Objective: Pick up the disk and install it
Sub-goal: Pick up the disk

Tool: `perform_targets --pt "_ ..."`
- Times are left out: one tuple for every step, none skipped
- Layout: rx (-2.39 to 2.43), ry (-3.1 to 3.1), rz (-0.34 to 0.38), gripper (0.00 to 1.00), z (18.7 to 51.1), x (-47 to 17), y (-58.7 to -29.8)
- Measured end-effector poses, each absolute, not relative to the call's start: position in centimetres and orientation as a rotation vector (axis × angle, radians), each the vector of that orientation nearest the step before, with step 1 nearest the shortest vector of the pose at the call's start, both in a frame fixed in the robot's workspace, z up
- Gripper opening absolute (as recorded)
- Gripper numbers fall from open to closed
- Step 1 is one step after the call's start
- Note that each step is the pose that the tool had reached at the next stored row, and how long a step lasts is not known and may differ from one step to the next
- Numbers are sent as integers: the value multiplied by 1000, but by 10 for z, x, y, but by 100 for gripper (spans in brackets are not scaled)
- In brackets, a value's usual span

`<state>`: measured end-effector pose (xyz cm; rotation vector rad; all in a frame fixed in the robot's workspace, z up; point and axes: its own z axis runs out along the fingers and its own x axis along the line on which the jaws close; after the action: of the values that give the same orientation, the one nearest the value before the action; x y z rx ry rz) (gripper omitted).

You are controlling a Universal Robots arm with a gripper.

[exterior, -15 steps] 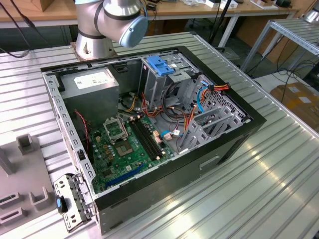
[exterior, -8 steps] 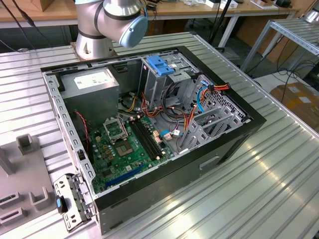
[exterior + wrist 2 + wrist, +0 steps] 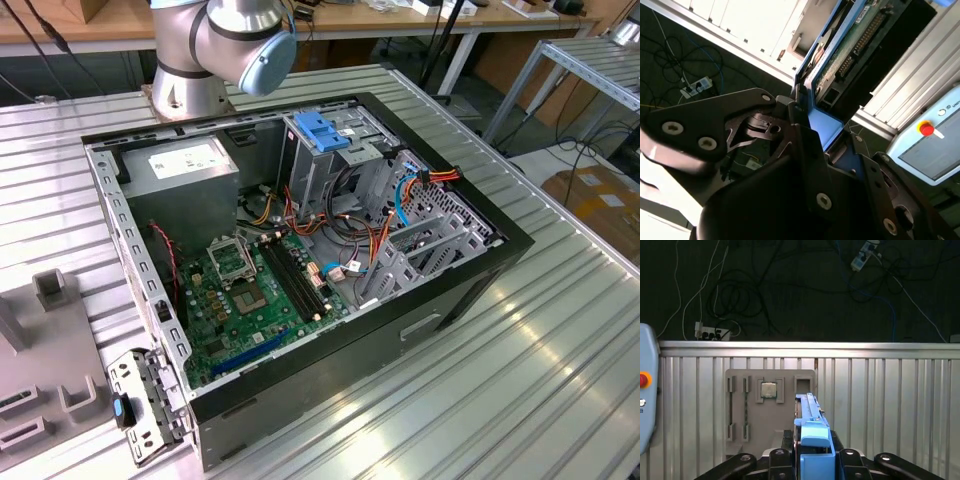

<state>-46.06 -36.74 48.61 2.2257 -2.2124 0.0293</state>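
In both wrist views my gripper [image 3: 812,454] [image 3: 807,122] is shut on the disk. The disk [image 3: 810,415] stands edge-on between the black fingers [image 3: 777,460], with a bright blue rail along its near end. In the second wrist view the disk [image 3: 855,47] shows its green circuit-board side and connector, framed by the blue rail, held up in the air. In the exterior view the open computer case [image 3: 455,285] lies on the ribbed metal table, with a drive cage [image 3: 340,165] under a light-blue latch [image 3: 320,130] at its far side.
The arm's base [image 3: 215,50] stands behind the case. Inside are a motherboard [image 3: 250,290], a power supply [image 3: 185,165] and loose cables [image 3: 370,245]. A grey fixture tray [image 3: 737,405] holds a processor [image 3: 769,389] and memory sticks. A teach pendant [image 3: 646,390] lies at the table's edge.
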Motion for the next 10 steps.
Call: perform_targets --pt "2226 -2212 29 37 486 -459 -367" --pt "2226 -2212 29 37 486 -458 -367" --pt "2226 -2213 29 37 486 -457 -367" --pt "2226 -2213 29 37 486 -455 -367" --pt "2226 -2213 29 37 486 -453 -367" --pt "2226 -2213 29 37 486 -451 -367" --pt "2226 -2213 29 37 486 -450 -368" --pt "2226 -2212 29 37 486 -449 -368" --pt "2226 -2213 29 37 486 -447 -368" --pt "2226 -2213 29 37 486 -445 -368"
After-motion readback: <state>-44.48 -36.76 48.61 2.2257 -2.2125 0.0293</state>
